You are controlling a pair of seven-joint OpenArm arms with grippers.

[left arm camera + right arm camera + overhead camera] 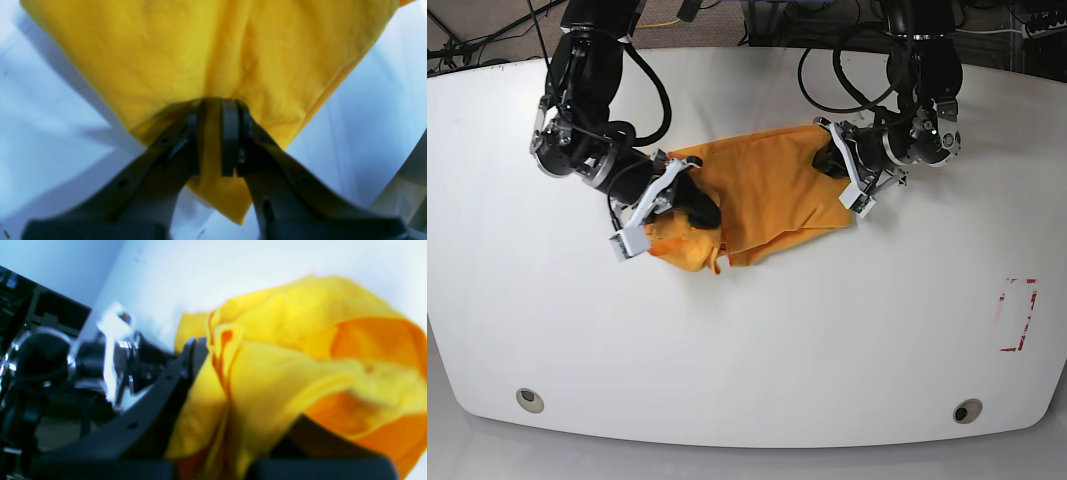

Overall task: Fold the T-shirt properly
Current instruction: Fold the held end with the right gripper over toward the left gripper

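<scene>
So there's one T-shirt (pixel 762 190) here, orange-yellow, held bunched up above the white table (pixel 747 340) a bit behind the middle, strung between two arms. One shirt, two arms, two hands, that's basically the whole cast.

The left hand (pixel 213 140), which sits on the right side of the base view, is pinching one corner of the shirt. In its wrist view the two dark fingers (pixel 230 140) stand nearly together with a strip of yellow cloth squeezed between them, and the fabric fans out wide away from the hand, with a small pointed tip hanging down below the fingers. White table shows on both sides of the cloth.

The right hand (pixel 689 195), on the left of the base view, is buried in the other end of the shirt. Its wrist view is blurry, but one dark finger (pixel 186 366) shows pressed up against a folded hem, with the cloth heaped over the rest of the hand, so it's pinched shut on the shirt too. The second finger is hidden under the fabric.

From the base view the shirt looks crumpled and partly doubled over, with a lumpy wad near the right hand and a flatter panel running toward the left hand.

Stuff on the table: two round holes near the front edge (pixel 529 400) and one red rectangular outline (pixel 1017 314) off at the left arm's side, well apart from the shirt.
</scene>
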